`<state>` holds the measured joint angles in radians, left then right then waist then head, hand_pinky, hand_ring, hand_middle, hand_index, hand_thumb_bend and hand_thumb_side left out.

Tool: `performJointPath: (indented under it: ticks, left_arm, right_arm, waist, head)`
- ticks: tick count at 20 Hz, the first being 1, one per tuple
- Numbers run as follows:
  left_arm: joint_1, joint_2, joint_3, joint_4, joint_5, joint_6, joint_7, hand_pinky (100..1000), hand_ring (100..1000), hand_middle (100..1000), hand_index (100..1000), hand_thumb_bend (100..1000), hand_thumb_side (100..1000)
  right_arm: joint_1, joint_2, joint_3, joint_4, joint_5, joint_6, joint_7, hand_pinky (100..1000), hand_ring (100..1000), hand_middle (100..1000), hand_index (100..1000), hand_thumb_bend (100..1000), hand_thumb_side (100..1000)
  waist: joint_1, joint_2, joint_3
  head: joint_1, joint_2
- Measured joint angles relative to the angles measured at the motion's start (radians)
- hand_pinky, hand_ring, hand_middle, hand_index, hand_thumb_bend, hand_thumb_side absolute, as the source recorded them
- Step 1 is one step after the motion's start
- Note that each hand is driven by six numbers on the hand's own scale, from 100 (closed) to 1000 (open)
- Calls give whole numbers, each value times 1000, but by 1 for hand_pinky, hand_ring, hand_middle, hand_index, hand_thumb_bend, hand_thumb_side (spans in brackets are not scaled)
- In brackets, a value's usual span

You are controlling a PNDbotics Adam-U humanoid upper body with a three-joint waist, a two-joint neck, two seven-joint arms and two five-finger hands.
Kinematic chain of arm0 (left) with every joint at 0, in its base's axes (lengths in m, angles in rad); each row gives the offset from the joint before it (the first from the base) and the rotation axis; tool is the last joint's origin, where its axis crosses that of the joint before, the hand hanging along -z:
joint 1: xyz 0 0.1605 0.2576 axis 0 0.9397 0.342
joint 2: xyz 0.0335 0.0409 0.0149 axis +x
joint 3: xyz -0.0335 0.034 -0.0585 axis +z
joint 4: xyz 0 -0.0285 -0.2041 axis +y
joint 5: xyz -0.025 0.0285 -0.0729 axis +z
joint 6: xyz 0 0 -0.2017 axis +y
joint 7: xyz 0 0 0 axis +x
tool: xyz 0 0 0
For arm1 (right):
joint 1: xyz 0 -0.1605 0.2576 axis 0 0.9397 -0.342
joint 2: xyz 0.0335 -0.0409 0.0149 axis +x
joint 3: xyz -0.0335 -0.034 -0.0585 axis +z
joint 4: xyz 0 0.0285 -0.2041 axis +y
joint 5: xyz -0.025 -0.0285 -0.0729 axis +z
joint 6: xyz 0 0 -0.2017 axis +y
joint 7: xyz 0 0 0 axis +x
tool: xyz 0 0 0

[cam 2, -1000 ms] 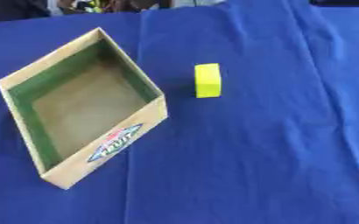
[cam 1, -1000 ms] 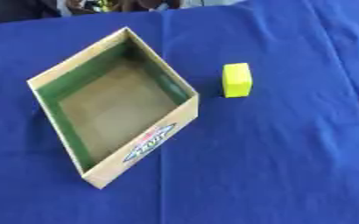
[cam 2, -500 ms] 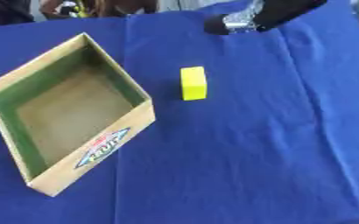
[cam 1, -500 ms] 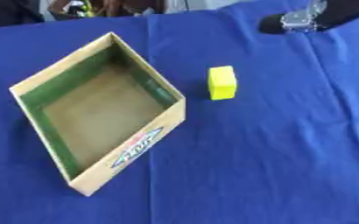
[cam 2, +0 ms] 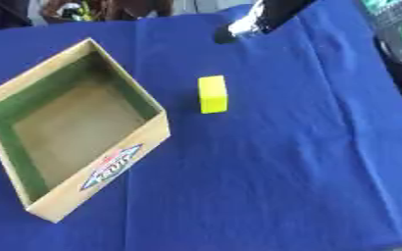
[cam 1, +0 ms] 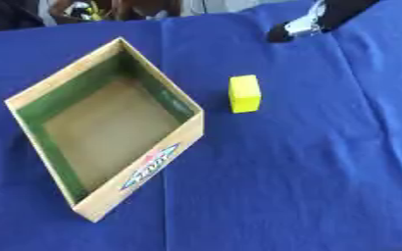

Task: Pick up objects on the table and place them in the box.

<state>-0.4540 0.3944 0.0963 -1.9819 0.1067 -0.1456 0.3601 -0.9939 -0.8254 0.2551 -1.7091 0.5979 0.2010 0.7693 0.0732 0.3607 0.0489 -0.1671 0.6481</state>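
Right hand point(cam 1: 303, 27), yellow block point(cam 1: 245, 93), box point(cam 1: 166, 147)

- The right arm point(cam 1: 346, 11) came in from the upper right corner, black, angled down and to the left.
- The right hand point(cam 1: 294, 28) showed only in part at its end: a silver piece and a dark rounded tip, held above the surface.
- Whether its fingers were straight or curled could not be made out.
- The left arm and hand showed in neither view.
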Motion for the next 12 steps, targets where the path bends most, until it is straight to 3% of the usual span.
performJointPath:
  ticks: [12]
  left_arm:
    - [-11, -10, 0, 0, 23, 1, -12, 739, 809, 833, 970, 100, 1000]
  right_arm:
    - [-9, 59, 35, 170, -55, -45, 62, 901, 963, 922, 963, 693, 494]
  waist:
    - [5, 5, 12]
  head:
    - [-4, -18]
